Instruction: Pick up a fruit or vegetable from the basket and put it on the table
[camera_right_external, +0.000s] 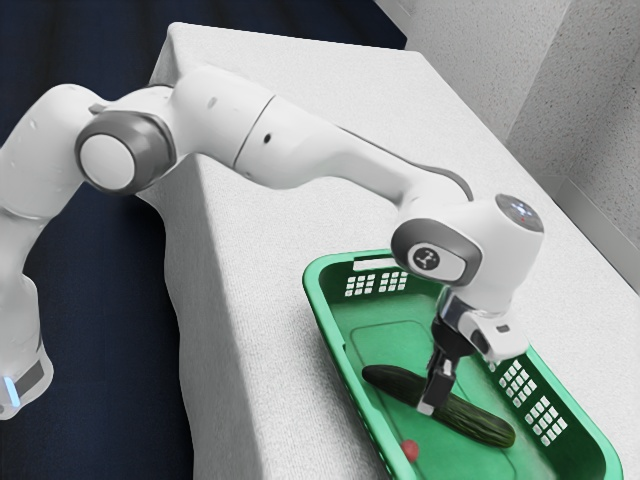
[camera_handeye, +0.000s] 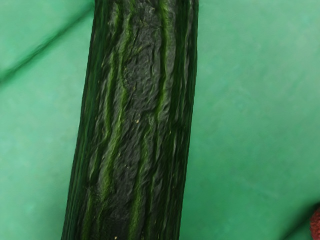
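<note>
My black gripper (camera_right_external: 436, 388) is down inside the green basket (camera_right_external: 335, 318), at the middle of a long dark green cucumber (camera_right_external: 478, 422). Whether it is open or shut cannot be made out. The cucumber lies across the basket, and the gripper hides part of its middle. Seen from the hand, the ridged cucumber (camera_handeye: 135, 115) is very close, with lighter green streaks along it and the green basket floor (camera_handeye: 255, 100) on both sides.
A small red item (camera_right_external: 410, 450) lies in the basket near the cucumber, by the wall; part of this red item (camera_handeye: 315, 225) shows in the wrist view. The basket stands on a table with a white cloth (camera_right_external: 265, 300). Its walls have slotted openings.
</note>
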